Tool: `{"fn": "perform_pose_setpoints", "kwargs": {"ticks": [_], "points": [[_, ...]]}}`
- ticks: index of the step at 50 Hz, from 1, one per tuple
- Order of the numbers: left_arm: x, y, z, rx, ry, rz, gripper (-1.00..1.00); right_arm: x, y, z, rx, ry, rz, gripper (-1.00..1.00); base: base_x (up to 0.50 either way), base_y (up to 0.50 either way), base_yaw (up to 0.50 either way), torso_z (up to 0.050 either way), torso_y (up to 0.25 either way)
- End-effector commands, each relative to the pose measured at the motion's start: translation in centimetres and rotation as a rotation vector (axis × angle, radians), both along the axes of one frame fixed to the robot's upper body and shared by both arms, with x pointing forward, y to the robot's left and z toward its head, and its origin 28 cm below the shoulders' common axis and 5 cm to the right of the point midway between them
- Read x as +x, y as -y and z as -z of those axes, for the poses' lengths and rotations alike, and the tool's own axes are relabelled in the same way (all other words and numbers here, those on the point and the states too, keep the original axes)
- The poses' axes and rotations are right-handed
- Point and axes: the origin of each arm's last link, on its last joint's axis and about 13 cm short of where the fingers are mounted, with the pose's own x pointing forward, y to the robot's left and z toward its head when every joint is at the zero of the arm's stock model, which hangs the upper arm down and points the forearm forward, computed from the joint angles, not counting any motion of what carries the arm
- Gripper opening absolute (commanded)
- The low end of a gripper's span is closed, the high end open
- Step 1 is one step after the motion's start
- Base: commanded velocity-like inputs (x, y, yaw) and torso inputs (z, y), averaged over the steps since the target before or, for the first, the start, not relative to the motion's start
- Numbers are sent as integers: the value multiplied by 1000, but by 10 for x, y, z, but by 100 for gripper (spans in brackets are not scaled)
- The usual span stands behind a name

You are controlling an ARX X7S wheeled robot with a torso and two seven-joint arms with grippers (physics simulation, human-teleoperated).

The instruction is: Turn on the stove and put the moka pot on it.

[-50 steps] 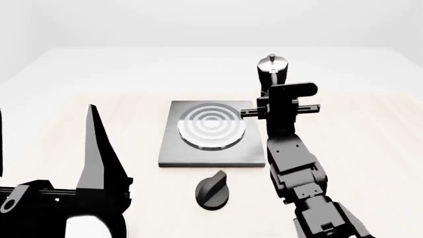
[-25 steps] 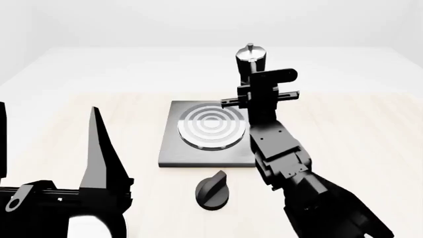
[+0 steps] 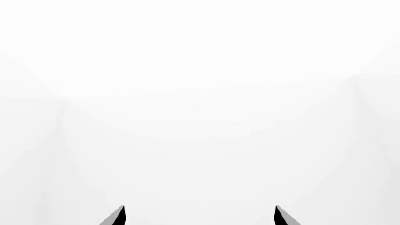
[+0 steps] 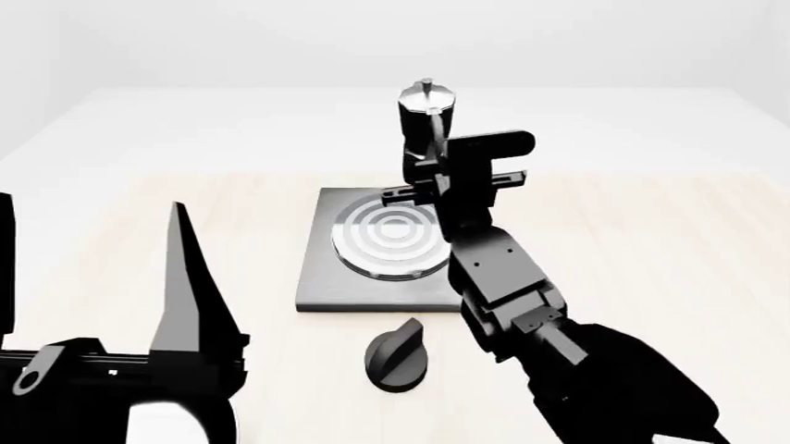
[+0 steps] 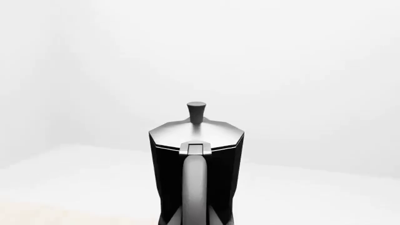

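On the pale wooden table (image 4: 642, 240) your stove (image 4: 324, 277) lies flat, its round knob (image 4: 397, 355) just in front, apart from it. Your right gripper (image 4: 435, 176) clamps the moka pot (image 4: 426, 116) by its handle, upright above the stove's far edge. Your left gripper (image 4: 92, 277) hangs near, fingers spread, holding nothing. White walls surround the table.

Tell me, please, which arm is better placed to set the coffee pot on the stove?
The right. Its gripper holds the coffee pot upright beside the stove's far edge. The left gripper hangs near the robot, open and empty.
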Motion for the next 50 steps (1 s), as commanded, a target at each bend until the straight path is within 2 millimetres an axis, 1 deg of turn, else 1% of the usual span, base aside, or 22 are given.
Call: {"fn": "perform_pose_setpoints", "kwargs": {"ticks": [1,2,3,6,15,16,18,24,25,26,30,37,42,44,45,47,50], "points": [[1,0,2,1,-6,1,100,-2,-10,-4,21,25,-92,-100,0,0,0,0,0],[1,0,2,1,-8,0,100,-2,-11,-5,24,28,-99,-100,0,0,0,0,0],[1,0,2,2,-11,-1,100,-5,-11,1,31,29,-112,-100,0,0,0,0,0],[1,0,2,3,-11,1,100,-3,-13,-5,31,30,-116,-100,0,0,-1,0,0],[2,-1,3,-7,-27,-7,100,-4,-14,-4,44,31,-123,-100,0,0,0,0,2],[2,-1,3,-12,-30,-6,100,-6,-13,2,44,32,-122,-100,0,0,0,0,0],[2,-1,3,-12,-46,-17,100,-4,-14,-4,41,34,-121,-100,0,0,0,0,0],[3,0,3,3,-44,-22,100,-4,-14,-6,43,47,-119,-100,0,0,0,2,2],[3,0,3,7,-45,-25,100,-6,-14,-1,43,48,-120,-100,0,0,0,0,0],[3,0,3,7,-45,-23,100,-4,-14,-6,45,51,-120,-100,0,0,0,0,-92],[2,-1,3,8,-45,-26,100,-3,-15,-9,48,57,-123,-100,0,0,0,0,-111],[2,0,3,2,-45,-23,100,-4,-17,-10,50,70,-131,-100,0,0,0,0,-146],[1,-1,3,1,-45,-22,100,-3,-16,-14,64,101,-131,-100,0,0,0,0,-145],[2,-1,4,-1,-46,-19,100,-4,-16,-12,71,128,-128,-100,0,0,0,0,-145],[2,-1,4,-1,-47,-20,100,-3,-17,-16,74,132,-124,-100,0,0,0,0,-145],[2,0,4,0,-48,-17,100,-5,-16,-12,81,153,-125,-100,0,0,0,0,-138],[3,0,5,-2,-50,-17,100,-3,-16,-20,93,180,-124,-100,0,0,0,0,-102]]}}
